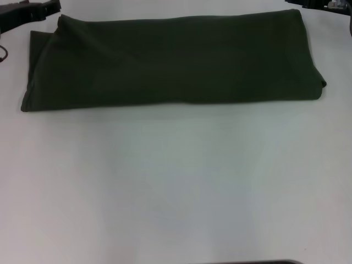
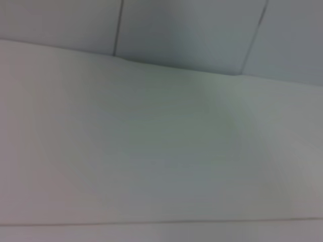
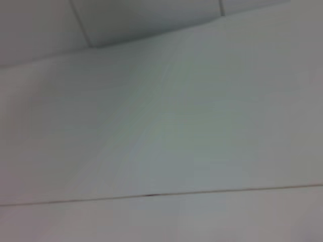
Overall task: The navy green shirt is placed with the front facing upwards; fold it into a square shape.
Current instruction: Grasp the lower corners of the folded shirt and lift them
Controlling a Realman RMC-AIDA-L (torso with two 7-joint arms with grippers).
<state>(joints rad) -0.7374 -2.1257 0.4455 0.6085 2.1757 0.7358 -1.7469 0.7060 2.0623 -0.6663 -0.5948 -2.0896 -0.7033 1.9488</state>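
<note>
Folded dark olive-green cotton shirt (image 1: 170, 60) sitting alone on the white table (image 1: 176, 187)

From the head view it's a long flat band running from 9 to 3 o'clock across the far side of the tabletop, plain green side up, no lettering visible, with a bit of layered edge poking out at the right end. The grippers only just show at the top corners, holding nothing, though can't tell how the fingers stand; both wrist views just show blank pale surface

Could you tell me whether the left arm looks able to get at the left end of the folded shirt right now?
Probably yes: nothing lies on or around the navy green shirt on the white table, and the left gripper is in view.
</note>
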